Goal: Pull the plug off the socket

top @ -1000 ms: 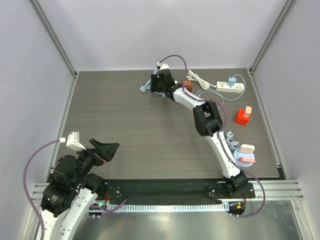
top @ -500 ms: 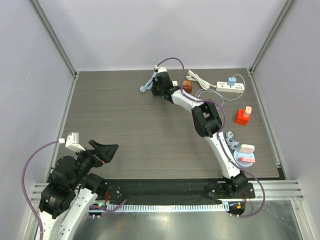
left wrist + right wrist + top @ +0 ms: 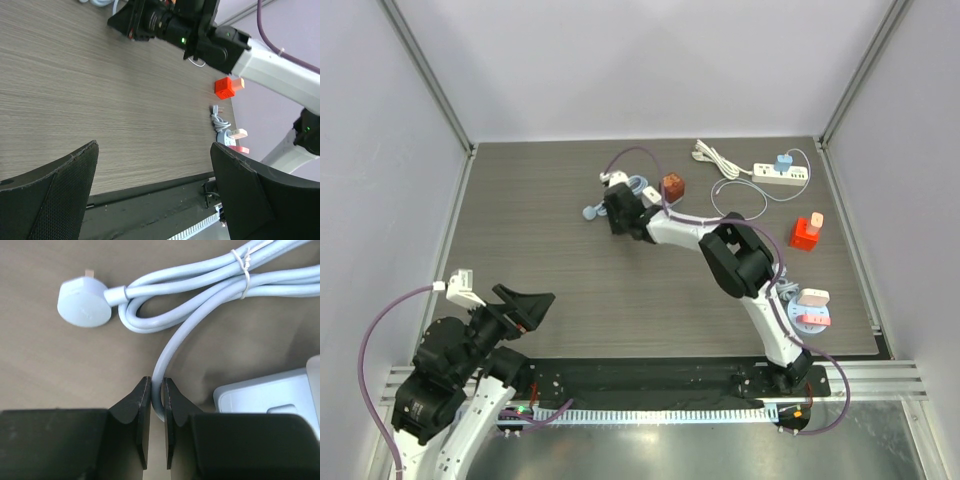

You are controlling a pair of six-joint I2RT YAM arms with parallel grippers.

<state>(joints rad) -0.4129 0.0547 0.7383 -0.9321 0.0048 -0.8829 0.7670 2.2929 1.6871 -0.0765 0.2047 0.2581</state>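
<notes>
— What has the right gripper (image 3: 156, 386) got?

— Its jaws are pinched shut on a pale blue cord (image 3: 175, 342), just below where the cord loops back on itself. The cord's round plug (image 3: 84, 302) lies loose on the table (image 3: 540, 230) up to the left, one pin showing, well clear of the fingertips.

— And that pale block (image 3: 270, 390) beside the jaws?

— It sits just right of them, near the cord. I can't tell what it is – only one corner shows.

— Where's the plug that is seated in a socket?

— Far right corner of the table: a blue plug (image 3: 784, 161) stands in a white power strip (image 3: 770, 175). The right gripper is well apart from it, over the far middle of the table, with a brown cube (image 3: 672, 186) just to its right.

— The left gripper (image 3: 153, 146)?

— Jaws spread wide, holding nothing. It hangs over the near left corner, its dark fingers (image 3: 55, 195) apart and pointing across the table toward the other arm.
</notes>
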